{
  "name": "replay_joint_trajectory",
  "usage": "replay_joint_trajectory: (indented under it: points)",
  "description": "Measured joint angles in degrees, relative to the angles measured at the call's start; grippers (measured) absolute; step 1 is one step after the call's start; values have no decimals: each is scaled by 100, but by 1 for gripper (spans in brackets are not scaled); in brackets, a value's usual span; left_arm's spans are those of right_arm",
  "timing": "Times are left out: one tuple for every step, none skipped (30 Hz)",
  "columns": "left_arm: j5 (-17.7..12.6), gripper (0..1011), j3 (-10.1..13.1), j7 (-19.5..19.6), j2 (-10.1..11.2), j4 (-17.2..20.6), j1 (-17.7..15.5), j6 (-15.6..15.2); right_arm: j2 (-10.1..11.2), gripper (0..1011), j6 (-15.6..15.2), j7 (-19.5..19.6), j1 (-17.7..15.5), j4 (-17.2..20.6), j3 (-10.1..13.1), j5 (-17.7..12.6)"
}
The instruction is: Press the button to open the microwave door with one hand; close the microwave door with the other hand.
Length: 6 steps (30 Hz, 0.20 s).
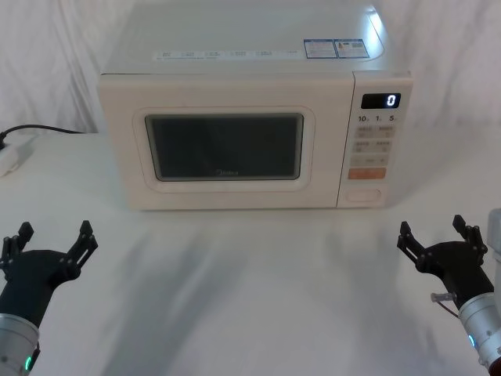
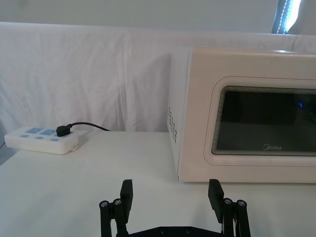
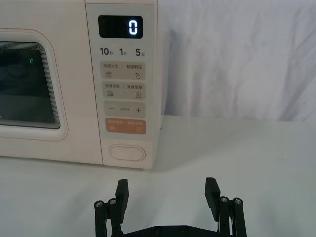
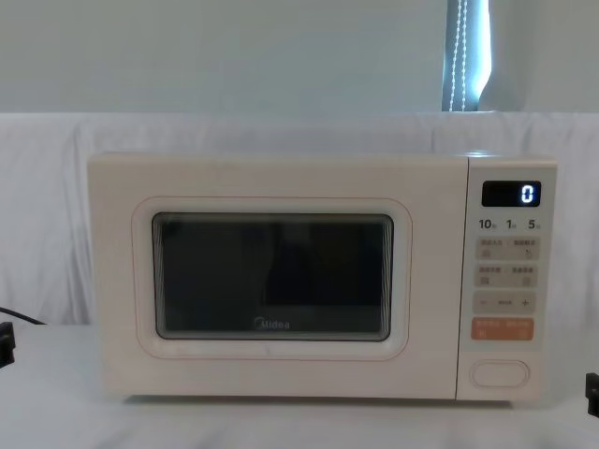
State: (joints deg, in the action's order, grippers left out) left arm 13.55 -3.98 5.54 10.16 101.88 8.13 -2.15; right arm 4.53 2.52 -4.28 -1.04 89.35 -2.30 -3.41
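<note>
Sitting shut at the table's (image 1: 235, 266) far middle, the microwave door (image 1: 227, 149) fills the chest view; the button (image 3: 127, 152) lies low right. Left wrist view adds a power strip (image 2: 42, 139). Near, left gripper (image 1: 48, 243) and right gripper (image 1: 438, 235) hang spread, empty.

**What you can actually read on this microwave**

Not much text here. The microwave door (image 4: 271, 281) has a small "Midea" logo at the bottom of the dark window, readable in the chest and left wrist views. On the control strip (image 3: 122, 84) the lit display (image 3: 120, 26) shows a single "0". Right below it sit the numbers "10", "1" and "5", each with a tiny character I can't make out. Lower down there's a key with "−" and "+". The beige keys and the orange button (image 3: 125, 127) carry print too small to read. The stickers (image 1: 337, 48) on top are illegible as well.
</note>
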Motion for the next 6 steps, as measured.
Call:
replay_joint_trajectory:
  points:
    - [0,1001,0,0,1,0,0,0,0,1002,0,0,0,0,0,0]
    - [0,1001,0,1,1,1,0,-1,0,1002,0,0,0,0,0,0]
    - [0,1001,0,1,1,1,0,-1,0,1002,0,0,0,0,0,0]
    - [0,1001,0,2,2,2,0,-2,0,1002,0,0,0,0,0,0]
    - [0,1001,0,2,2,2,0,-3,0,1002,0,0,0,0,0,0]
    - [0,1001,0,3,3,3,0,-3,0,1002,0,0,0,0,0,0]
